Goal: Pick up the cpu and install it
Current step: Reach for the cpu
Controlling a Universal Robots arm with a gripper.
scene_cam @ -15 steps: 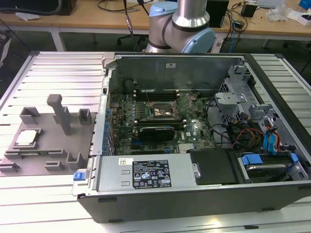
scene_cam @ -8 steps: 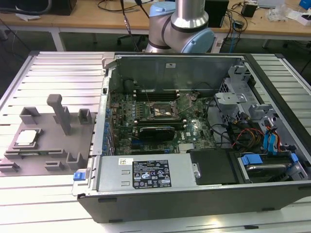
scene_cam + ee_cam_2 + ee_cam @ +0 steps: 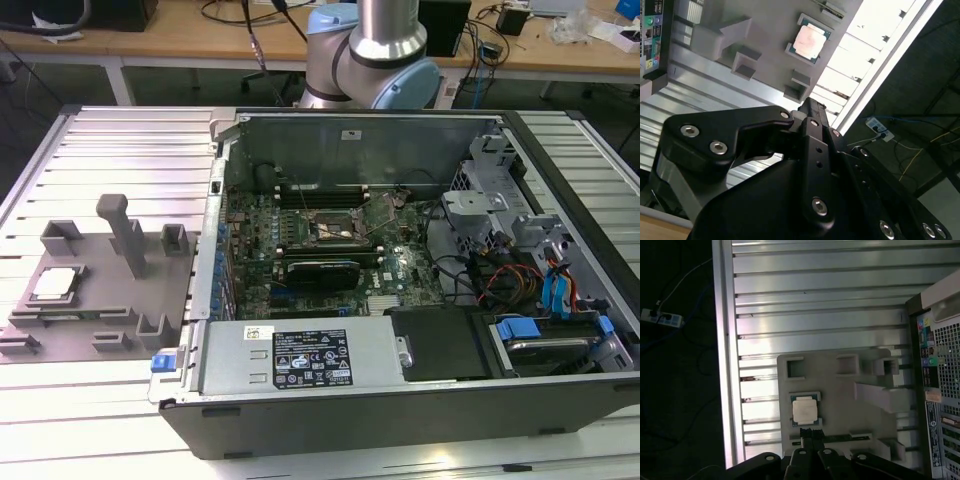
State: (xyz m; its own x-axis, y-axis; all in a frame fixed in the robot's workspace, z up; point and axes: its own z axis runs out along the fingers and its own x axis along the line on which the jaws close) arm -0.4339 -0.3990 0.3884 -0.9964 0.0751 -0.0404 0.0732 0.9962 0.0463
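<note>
The cpu (image 3: pixel 55 285), a small square chip with a silvery lid, lies flat in a recess of the grey fixture (image 3: pixel 95 305) at the exterior view's left. It also appears in both wrist views as the cpu (image 3: pixel 809 42) and the cpu (image 3: pixel 804 410). My gripper (image 3: pixel 811 431) hangs well above the fixture, apart from the chip, with its black fingers together and nothing between them. In the second wrist view the gripper (image 3: pixel 810 104) points toward the fixture. The motherboard's socket (image 3: pixel 338 228) sits inside the open computer case (image 3: pixel 420 400).
The fixture carries raised grey blocks and a tall post (image 3: pixel 125 235). A black graphics card (image 3: pixel 320 270) lies below the socket. Drive cages and cables (image 3: pixel 520 260) crowd the case's right side. The ribbed metal table (image 3: pixel 100 420) ends at an edge near the fixture.
</note>
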